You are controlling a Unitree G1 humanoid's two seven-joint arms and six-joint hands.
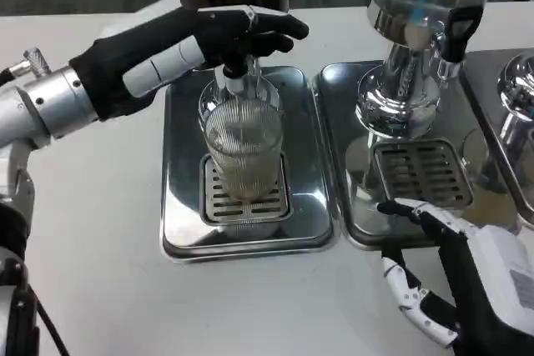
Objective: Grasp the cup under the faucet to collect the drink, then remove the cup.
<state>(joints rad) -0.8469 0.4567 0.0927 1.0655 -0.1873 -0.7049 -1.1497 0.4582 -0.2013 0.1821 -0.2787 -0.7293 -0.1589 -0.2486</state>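
The tray [179,206] holds our cup [244,156] on its grate, under the faucet [234,72]. Our left hand [200,43] presses the faucet lever, holding nothing. Our right hand [450,281] waits near right, fingers apart; overfilling could spill.

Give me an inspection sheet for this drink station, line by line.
Surface: white table, carrying steel drip trays.
Job's things: ribbed clear cup upright on the left tray's grate, under the faucet; contents too unclear to judge.
Clutter: nothing seen.
Hands: left hand reaches over the faucet, fingers at its top; right hand rests at the front edge of the middle tray, holding nothing.
Cables: dark cable at the lower left edge.
Surroundings: second chrome dispenser on the middle tray; part of a third at the right edge.
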